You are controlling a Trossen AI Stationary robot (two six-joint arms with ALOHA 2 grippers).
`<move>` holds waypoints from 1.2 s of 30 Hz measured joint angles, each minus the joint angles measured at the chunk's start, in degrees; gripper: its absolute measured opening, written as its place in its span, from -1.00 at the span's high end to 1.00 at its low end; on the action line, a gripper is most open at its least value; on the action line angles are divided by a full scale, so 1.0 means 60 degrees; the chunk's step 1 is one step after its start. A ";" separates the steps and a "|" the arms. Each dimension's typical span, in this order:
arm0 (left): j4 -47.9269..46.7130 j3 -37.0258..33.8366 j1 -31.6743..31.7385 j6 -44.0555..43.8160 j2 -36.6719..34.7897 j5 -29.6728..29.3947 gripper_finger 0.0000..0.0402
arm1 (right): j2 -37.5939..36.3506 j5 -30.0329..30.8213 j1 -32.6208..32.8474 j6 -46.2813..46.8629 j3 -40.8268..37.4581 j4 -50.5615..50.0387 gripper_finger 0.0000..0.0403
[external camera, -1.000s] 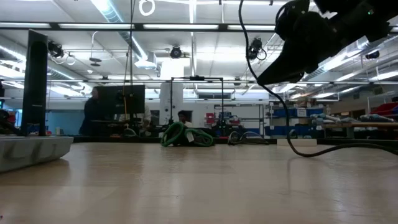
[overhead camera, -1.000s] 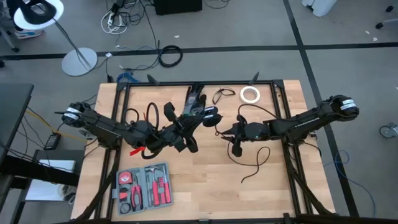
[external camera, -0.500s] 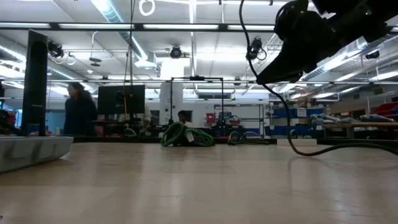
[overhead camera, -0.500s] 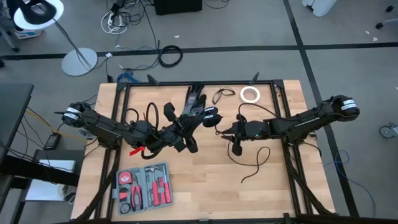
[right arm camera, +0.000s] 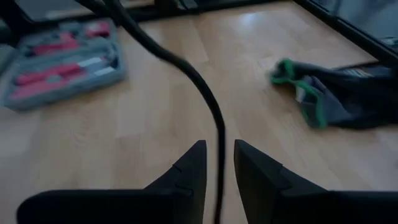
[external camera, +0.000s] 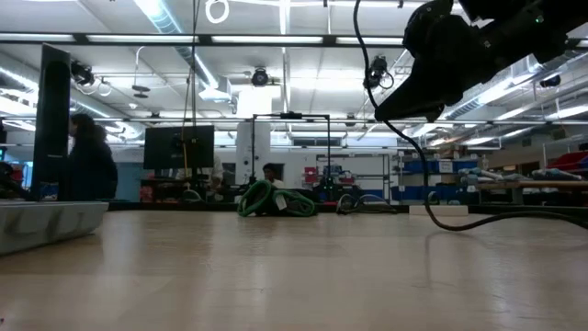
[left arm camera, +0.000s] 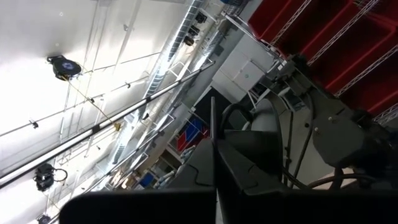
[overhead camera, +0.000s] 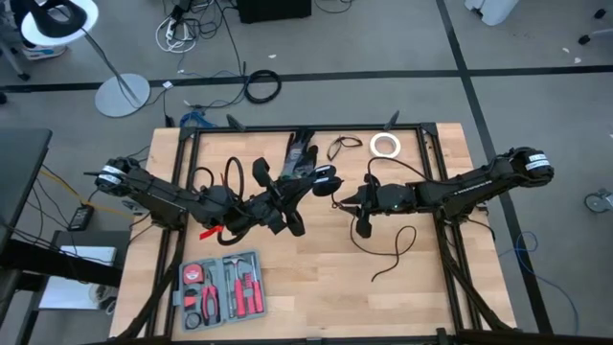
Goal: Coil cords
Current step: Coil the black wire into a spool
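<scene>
I have the right end effector (overhead camera: 362, 222) raised over the middle of the desk (overhead camera: 316, 307), a little toward three o'clock from centre. Through its wrist camera I see the two fingers (right arm camera: 189, 168) standing narrowly apart with the black cord (right arm camera: 208, 102) running straight down through the gap between them; I cannot tell whether the pads actually press on it. In the overhead picture that cord (overhead camera: 391, 251) hangs from the end effector and trails over the wood toward five o'clock, curling into a loose loop before its free end lies flat. From desk level I see it drop from the arm and sweep along the surface (external camera: 478, 221).

A second small loose loop (overhead camera: 341, 147) of thin cord lies at about twelve o'clock near the far edge, just beside the white tape roll (overhead camera: 385, 145).

My left end effector (overhead camera: 326, 178) sits at the desk's centre, pinched fully together, holding nothing I can make out; its own camera looks up at the ceiling.

A grey tool case (overhead camera: 220, 287) with red-handled tools lies open at seven o'clock. A dark glove with green trim (right arm camera: 323, 96) lies on the wood in the right wrist view.
</scene>
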 joint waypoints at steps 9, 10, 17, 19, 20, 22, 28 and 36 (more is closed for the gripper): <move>0.0018 0.0000 0.0000 -0.0004 0.0000 0.0169 1.00 | 0.0131 -0.0030 0.0004 -0.0122 0.0007 0.0482 0.62; 0.0018 0.0000 0.0000 -0.0004 0.0000 0.0169 1.00 | 0.0195 0.0084 -0.0002 -0.0240 0.0007 0.0461 0.62; 0.0018 -0.0004 0.0000 -0.0004 0.0000 0.0092 1.00 | 0.0797 -0.0102 -0.0125 -0.0318 0.0015 0.1105 0.63; 0.0009 -0.0004 0.0000 0.0004 0.0000 0.0016 1.00 | 0.0809 -0.0075 -0.0126 -0.0322 0.0015 0.1066 0.63; 0.0007 -0.0004 -0.0004 0.0007 0.0000 -0.0029 1.00 | 0.0803 -0.0067 -0.0128 -0.0322 0.0015 0.1077 0.63; -0.0004 -0.0004 -0.0011 0.0009 0.0000 -0.0117 1.00 | 0.0773 -0.0064 -0.0135 -0.0327 0.0015 0.1049 0.63; -0.0066 -0.0004 -0.0015 0.0020 0.0000 -0.0137 1.00 | 0.0735 -0.0224 -0.0133 -0.0406 0.0015 0.0927 0.63; -0.0218 -0.0004 -0.0015 0.0033 0.0000 -0.0148 1.00 | 0.0398 -0.0380 -0.0222 -0.0344 0.0015 0.0630 0.63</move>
